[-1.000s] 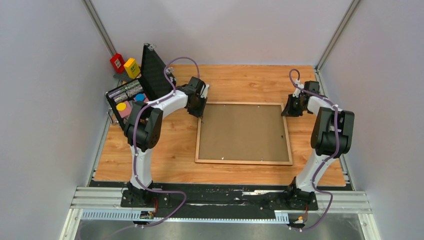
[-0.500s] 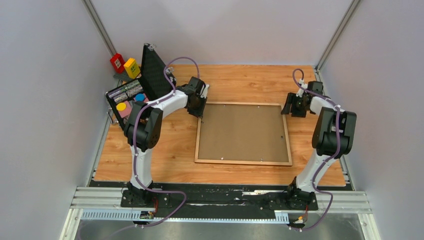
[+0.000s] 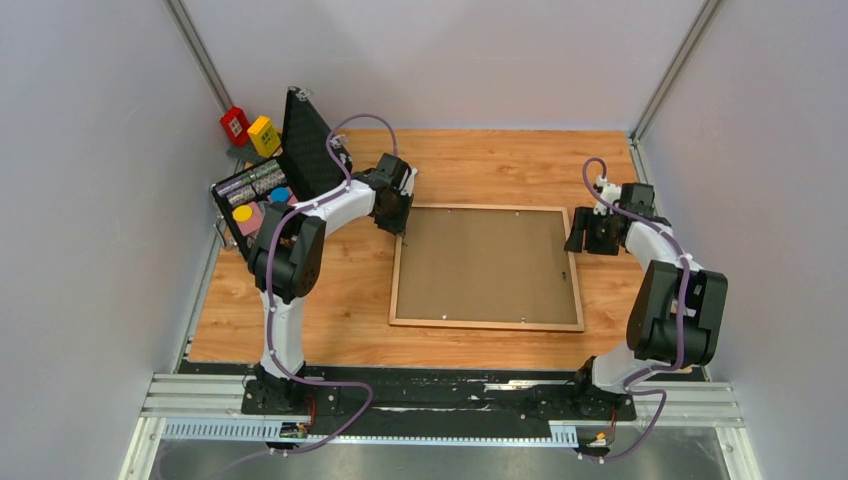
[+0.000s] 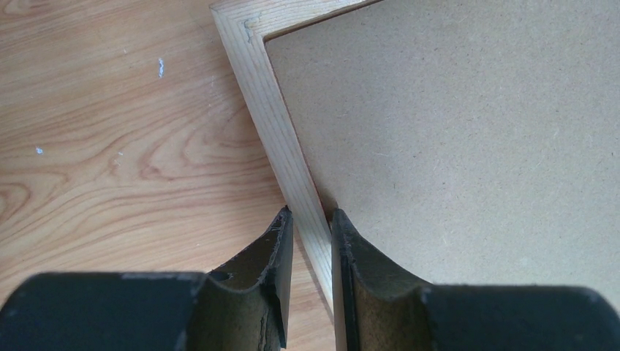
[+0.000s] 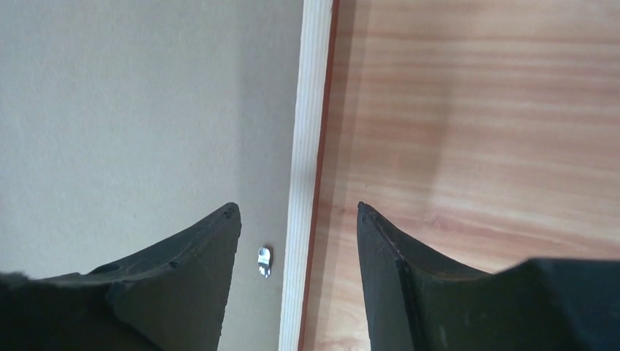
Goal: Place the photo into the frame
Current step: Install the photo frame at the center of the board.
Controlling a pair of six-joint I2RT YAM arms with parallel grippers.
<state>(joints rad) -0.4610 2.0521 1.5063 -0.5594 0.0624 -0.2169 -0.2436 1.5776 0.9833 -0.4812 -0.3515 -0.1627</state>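
The frame (image 3: 486, 324) lies face down in the middle of the wooden table, pale back up, with a plain brown backing board (image 3: 486, 262) filling it. My left gripper (image 3: 402, 228) is at its far left corner. In the left wrist view the gripper (image 4: 311, 219) is shut on the frame's pale left rail (image 4: 270, 117), one finger outside it, the other on the board side. My right gripper (image 3: 577, 238) hovers over the right rail. In the right wrist view it (image 5: 298, 212) stands open astride the rail (image 5: 311, 110), touching nothing. The photo is out of view.
An open black case (image 3: 262, 190) with coloured items stands at the table's far left, with a red and a yellow box (image 3: 250, 128) behind it. A small metal tab (image 5: 265, 261) sits on the board by the right rail. Grey walls close in both sides.
My right gripper opened, let go of the frame's right rail and drew back toward the near right. The frame's right side settled slightly. The left gripper has kept its hold.
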